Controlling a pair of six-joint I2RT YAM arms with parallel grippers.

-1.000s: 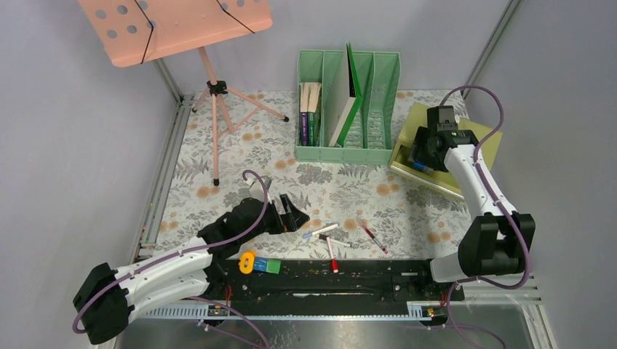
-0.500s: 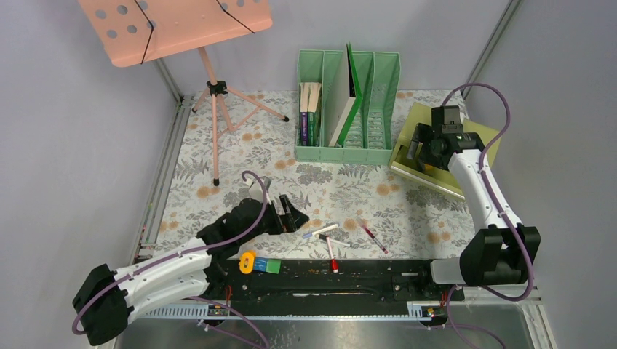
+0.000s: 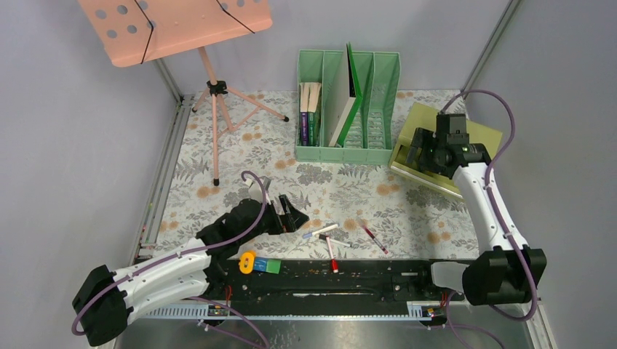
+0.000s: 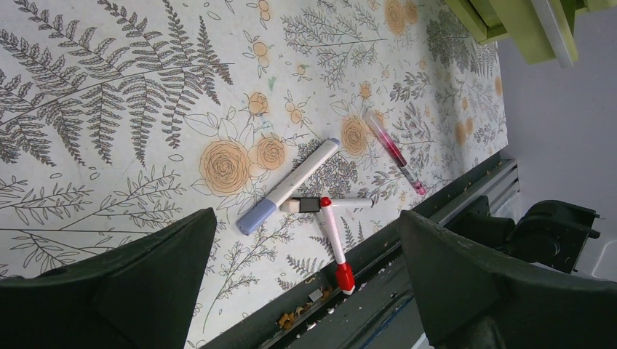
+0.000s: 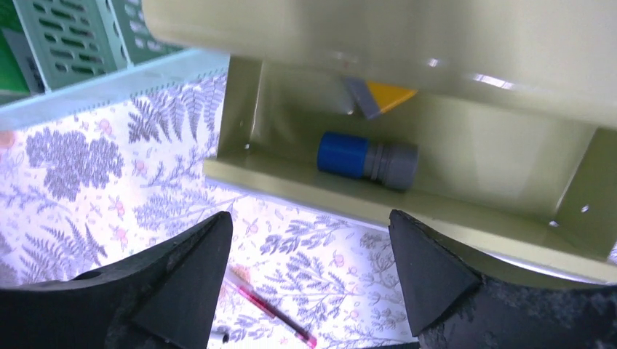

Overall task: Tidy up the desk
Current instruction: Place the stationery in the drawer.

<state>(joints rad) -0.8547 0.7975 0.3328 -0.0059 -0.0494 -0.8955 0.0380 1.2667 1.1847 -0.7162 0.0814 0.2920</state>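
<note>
1. Right gripper (image 5: 309,240): jaws well apart with nothing between them. It hangs just above the open drawer (image 5: 407,211) of the olive-green drawer box (image 3: 484,131), at the far right of the desk (image 3: 240,156).
2. Drawer contents: a blue-and-grey cylinder (image 5: 367,158) lies on its side on the drawer floor. An orange-and-grey piece (image 5: 382,96) sits at the back, partly hidden under the box top.
3. Left gripper (image 4: 305,218): jaws at full spread and empty, low over the pens near the desk's near rail.
4. Pens: the short white marker has one end by the lilac-capped marker (image 4: 291,185), and the red-capped pen's end lies at the white marker's middle. The pink pen (image 4: 393,149) lies apart from them, to their right.
5. Judgement: the step in hand is working the drawer with the right gripper, and the drawer is not yet shut.
6. Raise your right gripper straight up first, so the fingers clear the drawer's front wall before you shut the drawer.
7. With the left, take the lilac-capped marker at mid-barrel, away from the crossing, with the jaws set across its length.
8. Risk: closing at the crossing could drag the red-capped pen toward the rail.
</note>
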